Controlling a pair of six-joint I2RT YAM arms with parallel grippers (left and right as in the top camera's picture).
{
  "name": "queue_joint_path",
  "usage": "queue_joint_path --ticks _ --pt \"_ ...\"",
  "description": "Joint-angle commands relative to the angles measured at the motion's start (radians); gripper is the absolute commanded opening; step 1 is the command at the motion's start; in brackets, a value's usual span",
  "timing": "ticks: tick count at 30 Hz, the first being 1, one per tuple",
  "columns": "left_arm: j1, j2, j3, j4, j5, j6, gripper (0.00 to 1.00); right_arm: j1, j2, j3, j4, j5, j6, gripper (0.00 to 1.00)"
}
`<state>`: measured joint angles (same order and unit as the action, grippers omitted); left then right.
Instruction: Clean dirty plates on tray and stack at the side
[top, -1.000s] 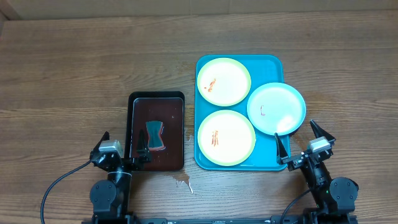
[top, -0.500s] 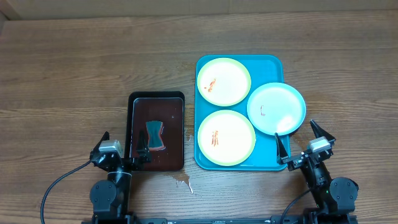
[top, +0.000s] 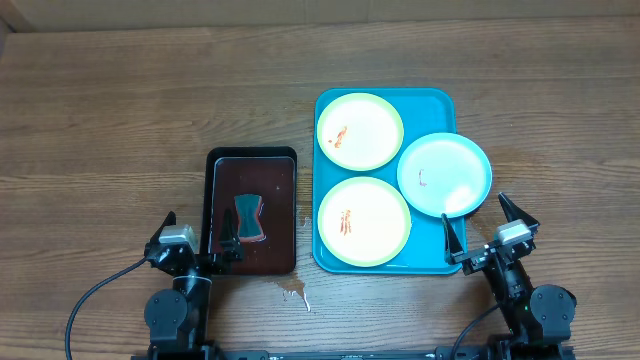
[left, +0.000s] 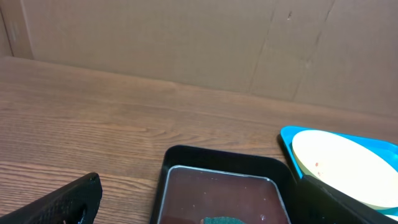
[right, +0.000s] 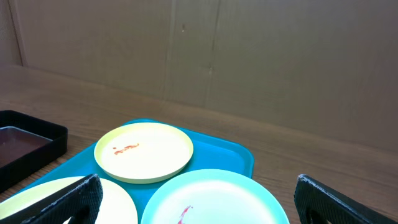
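Note:
The turquoise tray (top: 430, 101) holds three plates. A yellow-green plate (top: 360, 131) lies at its far end and another yellow-green plate (top: 364, 221) at its near end, each with a red-orange smear. A pale blue plate (top: 445, 174) with a small red mark overhangs the tray's right rim. My left gripper (top: 198, 243) is open and empty at the near left, beside the black tray. My right gripper (top: 487, 224) is open and empty just near of the blue plate. The right wrist view shows the far plate (right: 144, 151), the blue plate (right: 214, 199) and the tray (right: 233, 154).
A smaller black tray (top: 251, 156) of dark liquid stands left of the turquoise tray, with a teal sponge (top: 248, 217) in it. A small spill mark (top: 293, 292) lies on the wood near its front right corner. A cardboard wall (left: 186, 37) stands behind the table.

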<state>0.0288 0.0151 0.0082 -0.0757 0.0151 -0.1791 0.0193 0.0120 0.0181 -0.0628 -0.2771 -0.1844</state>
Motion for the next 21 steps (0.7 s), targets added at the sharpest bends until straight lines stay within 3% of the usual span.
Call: queue_joint_path --ticks 1,21 --pt "0.003 -0.009 -0.003 -0.002 0.003 0.019 1.0 -0.006 -0.007 -0.01 0.006 0.007 -0.003 1.0" --pt "0.004 -0.009 -0.003 0.026 0.001 0.026 1.0 -0.006 -0.007 -0.01 0.032 -0.013 -0.003 1.0"
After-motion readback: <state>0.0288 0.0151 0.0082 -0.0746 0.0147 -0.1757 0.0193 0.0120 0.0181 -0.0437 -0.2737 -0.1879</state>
